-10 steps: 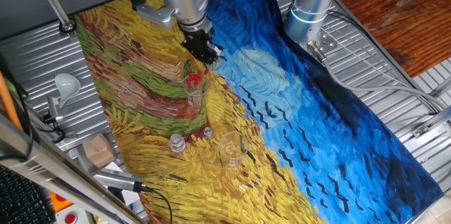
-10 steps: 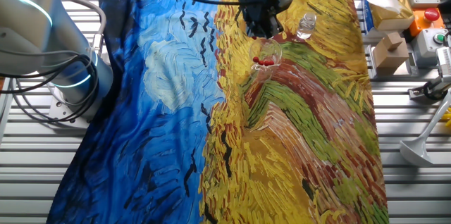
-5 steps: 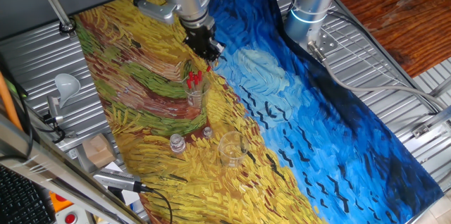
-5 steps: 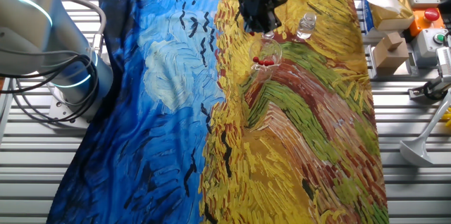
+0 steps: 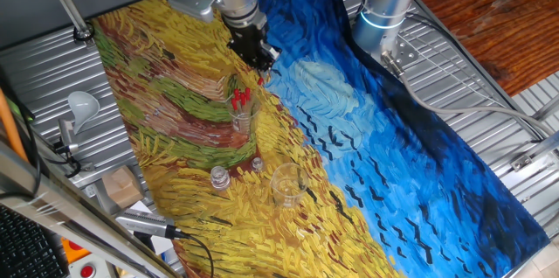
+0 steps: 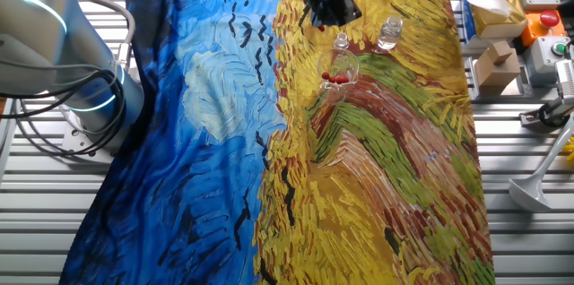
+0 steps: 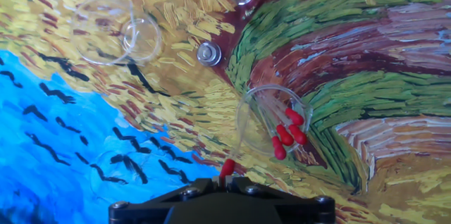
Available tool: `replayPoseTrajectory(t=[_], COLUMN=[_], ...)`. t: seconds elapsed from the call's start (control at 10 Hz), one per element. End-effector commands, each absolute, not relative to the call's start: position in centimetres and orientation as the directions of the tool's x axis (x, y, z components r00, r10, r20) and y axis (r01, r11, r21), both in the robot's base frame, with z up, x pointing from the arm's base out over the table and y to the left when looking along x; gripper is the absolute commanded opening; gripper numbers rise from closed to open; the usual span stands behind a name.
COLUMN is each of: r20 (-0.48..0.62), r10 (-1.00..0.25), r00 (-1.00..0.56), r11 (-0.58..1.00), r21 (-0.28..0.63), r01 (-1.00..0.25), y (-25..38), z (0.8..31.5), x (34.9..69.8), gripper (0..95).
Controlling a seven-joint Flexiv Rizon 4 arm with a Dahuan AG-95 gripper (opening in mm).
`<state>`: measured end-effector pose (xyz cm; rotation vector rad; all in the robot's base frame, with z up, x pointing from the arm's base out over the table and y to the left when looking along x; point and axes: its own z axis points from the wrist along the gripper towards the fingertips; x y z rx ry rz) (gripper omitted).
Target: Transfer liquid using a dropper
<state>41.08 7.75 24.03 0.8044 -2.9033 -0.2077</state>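
Observation:
My gripper (image 5: 263,59) is shut on a dropper (image 7: 227,168). Its red bulb sticks out between the jaws in the hand view, and its glass tube is hidden. The gripper (image 6: 326,16) hangs above and just beside a clear beaker (image 5: 241,107) that holds several more red-bulbed droppers (image 7: 287,134). That beaker (image 7: 273,120) stands on the edge of the green and brown part of the painted cloth. It also shows in the other fixed view (image 6: 340,73). The gripper body (image 7: 225,199) fills the bottom edge of the hand view.
An empty clear beaker (image 5: 286,184) stands nearer the front and shows in the hand view (image 7: 113,30). A small glass vial (image 5: 219,177) and a tiny round bottle (image 5: 257,164) stand beside it. A second robot base (image 5: 384,7) stands at the cloth's far edge.
The gripper has risen up and away from the beaker of droppers, carrying one red-bulbed dropper. The beakers and vials have not moved.

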Motion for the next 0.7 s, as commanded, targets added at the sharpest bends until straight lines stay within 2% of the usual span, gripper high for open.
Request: replayPoseTrajectory(t=[0.1,0.4,0.7], r20=[0.083,0.086,0.088], r10=[-0.515,-0.508,-0.481], r00=[-0.853,-0.857,-0.872], r11=[0.851,0.855,0.870], r21=[0.168,0.171,0.167], r01=[-0.498,-0.489,-0.463], y=[7.8,8.6,10.3], z=[24.6,25.2,24.0], x=[41.1,42.2,43.6], gripper=[0.0,0.0,0.0])
